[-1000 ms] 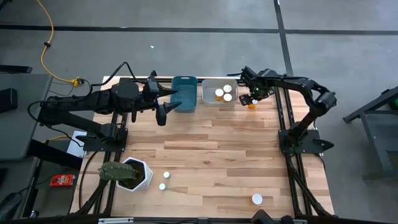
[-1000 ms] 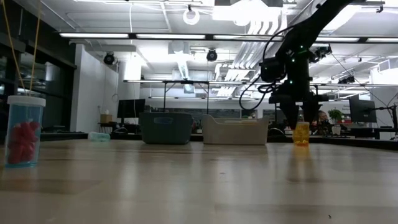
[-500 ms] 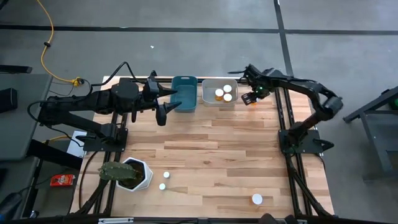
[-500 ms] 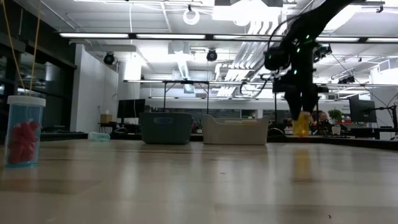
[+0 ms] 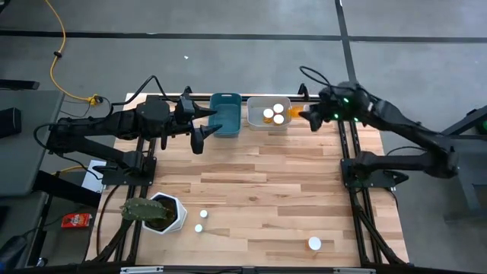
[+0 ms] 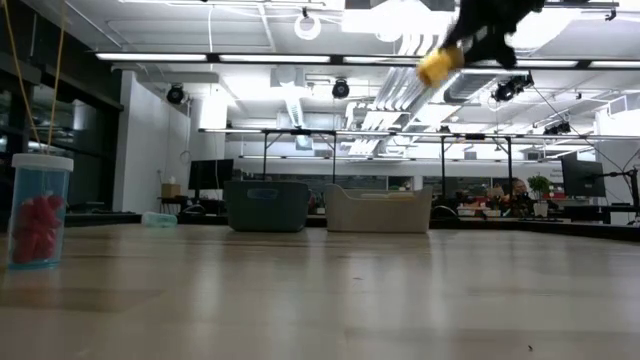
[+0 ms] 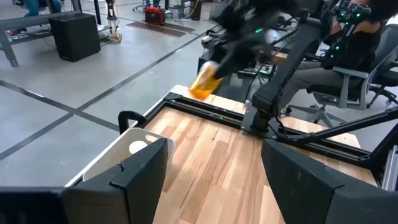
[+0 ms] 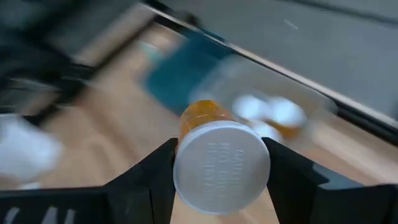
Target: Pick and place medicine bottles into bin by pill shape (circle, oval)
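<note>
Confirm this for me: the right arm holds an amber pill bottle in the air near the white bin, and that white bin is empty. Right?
Not quite. The white bin is not empty: the high view shows white-capped bottles lying in it. The rest holds: the right gripper has its jaws shut on an amber pill bottle, lifted off the table beside that bin.

The right arm reaches high above the bench's far right side, its right tool [image 5: 310,116] raised and clamped on a medicine bottle [image 8: 214,152]. The left arm stretches along the far left, its left tool [image 5: 205,127] hanging with fingers apart.
</note>
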Action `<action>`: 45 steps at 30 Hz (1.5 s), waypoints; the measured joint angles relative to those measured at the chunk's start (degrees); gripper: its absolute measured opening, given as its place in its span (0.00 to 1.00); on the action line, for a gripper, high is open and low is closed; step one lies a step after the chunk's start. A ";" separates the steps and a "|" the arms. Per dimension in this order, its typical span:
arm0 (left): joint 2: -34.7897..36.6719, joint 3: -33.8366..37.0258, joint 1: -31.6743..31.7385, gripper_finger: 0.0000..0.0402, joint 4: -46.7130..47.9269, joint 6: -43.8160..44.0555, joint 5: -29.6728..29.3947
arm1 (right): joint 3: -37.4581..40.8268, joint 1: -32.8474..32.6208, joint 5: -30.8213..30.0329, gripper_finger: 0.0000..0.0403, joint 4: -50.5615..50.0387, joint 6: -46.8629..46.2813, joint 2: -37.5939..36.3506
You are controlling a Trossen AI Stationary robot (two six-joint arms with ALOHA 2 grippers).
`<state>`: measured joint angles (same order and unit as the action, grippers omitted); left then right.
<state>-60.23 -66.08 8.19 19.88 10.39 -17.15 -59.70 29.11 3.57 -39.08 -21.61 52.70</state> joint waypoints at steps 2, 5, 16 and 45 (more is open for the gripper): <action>0.00 0.00 -0.01 0.62 -0.01 0.13 0.00 | 0.00 -5.36 -0.02 0.46 3.98 -1.00 -1.73; 0.00 0.02 -0.02 0.62 -0.53 0.16 0.02 | 0.00 -13.04 -0.10 0.46 10.71 -1.50 -2.30; 0.00 0.02 -0.02 0.62 -0.90 1.45 0.28 | 0.00 -31.59 -3.17 0.46 28.10 2.70 5.40; 0.43 21.57 -0.85 0.62 -40.01 9.02 11.57 | -38.48 -7.95 -9.34 0.46 -12.80 20.27 37.48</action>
<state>-59.79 -44.51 7.33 -20.13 19.41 -5.57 -98.18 21.16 -5.77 -51.87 -1.35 90.18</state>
